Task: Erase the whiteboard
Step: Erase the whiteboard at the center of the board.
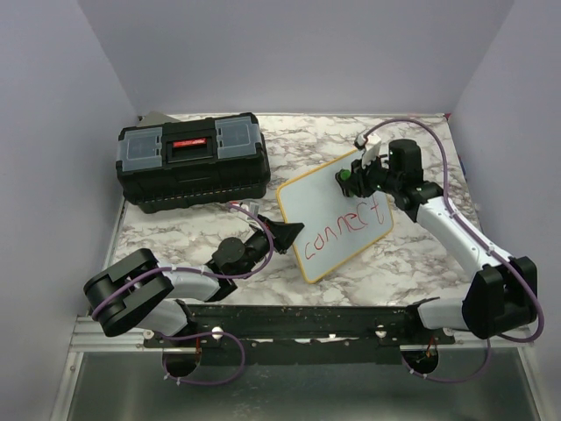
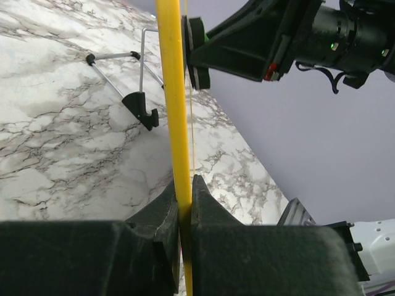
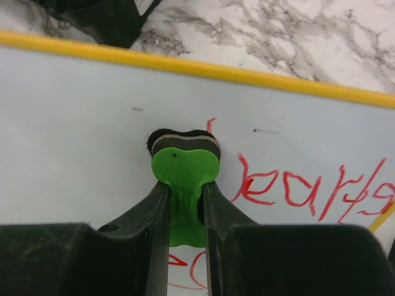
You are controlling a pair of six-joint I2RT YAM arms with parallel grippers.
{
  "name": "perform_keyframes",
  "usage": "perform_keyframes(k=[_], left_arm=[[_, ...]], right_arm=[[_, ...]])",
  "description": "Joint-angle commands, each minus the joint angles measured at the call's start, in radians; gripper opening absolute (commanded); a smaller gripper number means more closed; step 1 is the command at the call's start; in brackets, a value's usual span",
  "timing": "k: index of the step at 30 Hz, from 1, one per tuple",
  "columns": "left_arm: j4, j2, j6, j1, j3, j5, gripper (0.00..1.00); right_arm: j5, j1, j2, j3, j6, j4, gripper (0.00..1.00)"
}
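The whiteboard (image 1: 337, 224), white with a yellow frame, stands tilted mid-table with red handwriting across it (image 3: 290, 185). My left gripper (image 1: 289, 235) is shut on its yellow left edge (image 2: 174, 123), seen edge-on in the left wrist view. My right gripper (image 1: 349, 181) is shut on a small green eraser (image 3: 184, 169); the eraser's dark felt face touches the white surface near the board's upper part, just above the red writing. The same eraser and right gripper (image 2: 196, 52) show behind the frame in the left wrist view.
A black toolbox (image 1: 193, 160) with grey lid compartments and a red latch sits at the back left. A wire stand with black feet (image 2: 139, 105) lies on the marble table behind the board. Purple walls enclose the table.
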Motion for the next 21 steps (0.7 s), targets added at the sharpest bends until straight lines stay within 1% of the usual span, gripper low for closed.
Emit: perform_keyframes(k=[1, 6, 9, 11, 13, 15, 18, 21], left_arm=[[0.035, -0.002, 0.064, -0.022, 0.006, 0.106, 0.0], [0.042, -0.006, 0.064, -0.022, -0.002, 0.103, 0.0], [0.05, -0.002, 0.064, -0.022, -0.005, 0.105, 0.0], [0.055, 0.001, 0.064, -0.022, -0.002, 0.105, 0.0], [0.058, 0.006, 0.063, -0.021, -0.001, 0.106, 0.0], [0.063, 0.012, 0.061, -0.021, 0.0, 0.108, 0.0], [0.068, 0.02, 0.058, -0.022, 0.005, 0.112, 0.0], [0.062, 0.017, 0.056, -0.022, 0.007, 0.114, 0.0]], right_arm=[[0.174, 0.002, 0.052, 0.056, 0.101, 0.091, 0.01], [0.248, -0.037, 0.065, 0.031, 0.119, 0.105, 0.01], [0.243, -0.046, 0.061, 0.017, 0.083, 0.072, 0.01], [0.16, -0.045, 0.05, 0.007, 0.017, 0.011, 0.01], [-0.014, -0.045, 0.037, -0.003, -0.093, -0.069, 0.01], [-0.14, -0.045, 0.02, -0.015, -0.139, -0.106, 0.01], [-0.232, -0.04, 0.005, -0.016, -0.138, -0.091, 0.01], [-0.237, -0.036, 0.016, 0.019, -0.081, -0.039, 0.01]])
